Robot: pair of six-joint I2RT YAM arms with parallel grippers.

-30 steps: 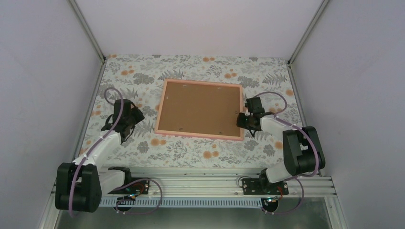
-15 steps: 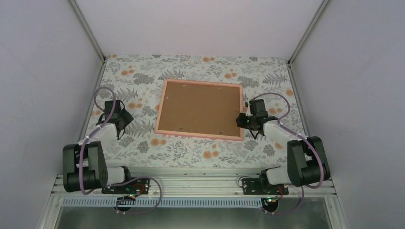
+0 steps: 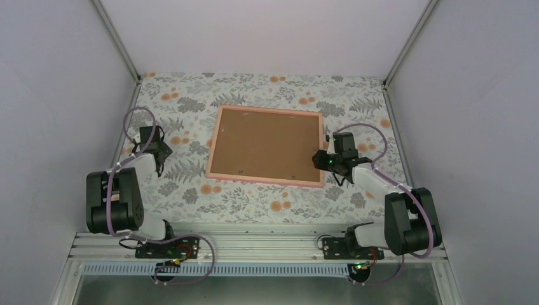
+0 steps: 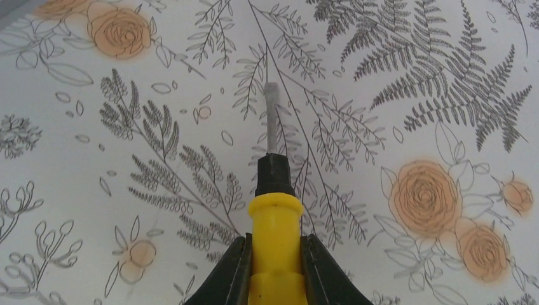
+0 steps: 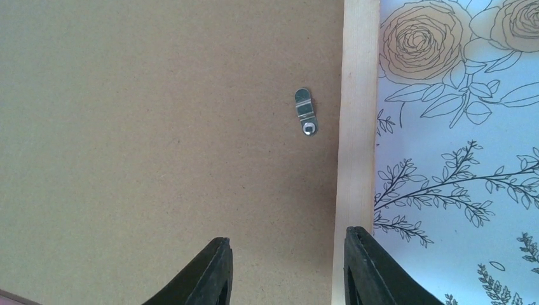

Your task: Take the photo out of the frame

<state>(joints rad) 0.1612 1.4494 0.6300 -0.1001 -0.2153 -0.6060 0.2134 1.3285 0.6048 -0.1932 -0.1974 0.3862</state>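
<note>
Floral cloth carries frame face-down, photo presumably hidden under backing board; right gripper, jaws apart, hangs over its 3 o'clock rim with clip at 12, nearer than left gripper clamping screwdriver at frame's 9.

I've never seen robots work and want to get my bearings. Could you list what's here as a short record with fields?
Frame: pink wooden picture frame, lying face down on floral tablecloth
Back: brown backing board in place, small metal clip near right rail
Photo: not visible
Left end effector: shut on yellow-handled screwdriver, over the cloth
Right end effector: open, above frame's right rail
</note>
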